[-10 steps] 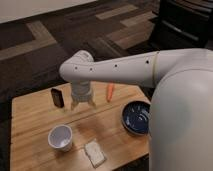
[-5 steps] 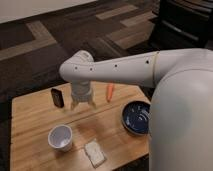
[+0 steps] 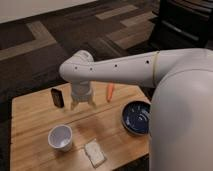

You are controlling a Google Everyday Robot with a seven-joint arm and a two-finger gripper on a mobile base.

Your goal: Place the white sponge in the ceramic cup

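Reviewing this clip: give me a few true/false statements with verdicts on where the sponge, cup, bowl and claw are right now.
1. The white sponge lies on the table, outside the ceramic cup. True.
2. The claw holds the sponge. False: it is open and empty, over the table's far side, between the black block and the orange object.
3. The dark blue bowl sits to the right of the cup in the picture. True.
4. The black block lies inside the bowl. False: it stands upright on the table near the far edge.
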